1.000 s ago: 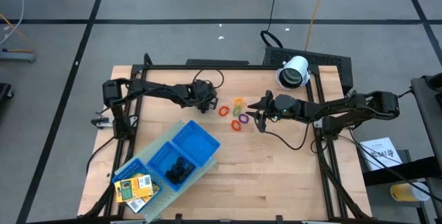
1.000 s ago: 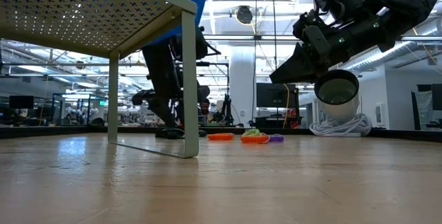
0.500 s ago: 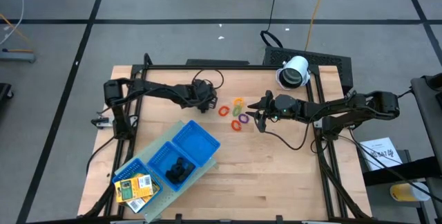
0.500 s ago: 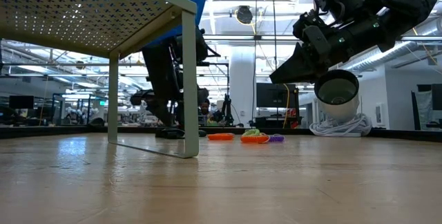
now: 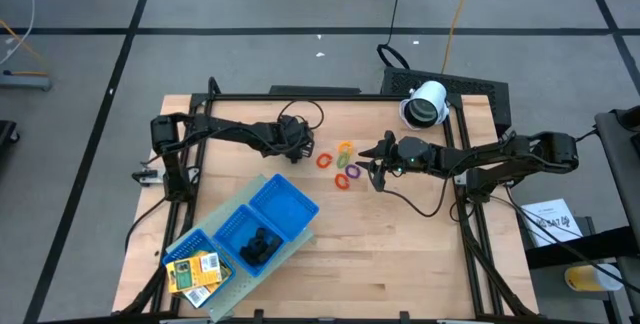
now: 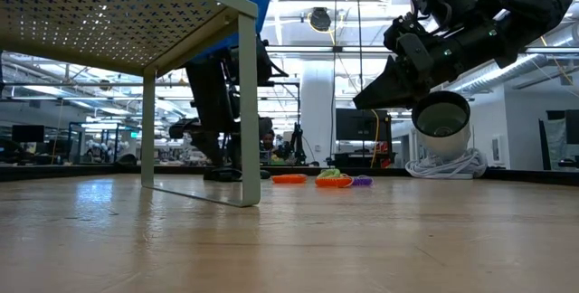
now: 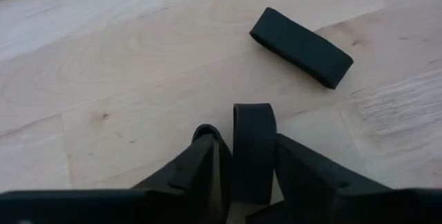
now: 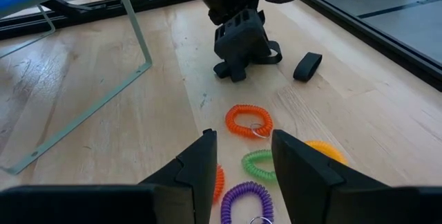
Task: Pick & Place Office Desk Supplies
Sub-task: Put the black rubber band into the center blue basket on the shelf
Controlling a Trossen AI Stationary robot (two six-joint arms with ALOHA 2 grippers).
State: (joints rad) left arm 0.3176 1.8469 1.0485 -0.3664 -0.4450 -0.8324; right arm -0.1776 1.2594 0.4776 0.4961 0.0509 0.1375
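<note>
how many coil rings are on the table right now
5 show. In the right wrist view: orange ring, green ring, purple ring, yellow ring and a red-orange ring partly behind the right gripper, all clustered on the wooden table. The fingers may hide others.

No legible text anywhere.

The wooden table (image 5: 380, 254) carries coiled rings (image 5: 345, 167), black bands (image 7: 301, 47) and a blue tray (image 5: 283, 202).

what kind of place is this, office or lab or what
Most likely a robotics lab or test hall, not an office: a wooden table with two arms mounted on a black frame, floor marked with dark tape lines, and, in the low view, a big open hall with monitors.
</note>
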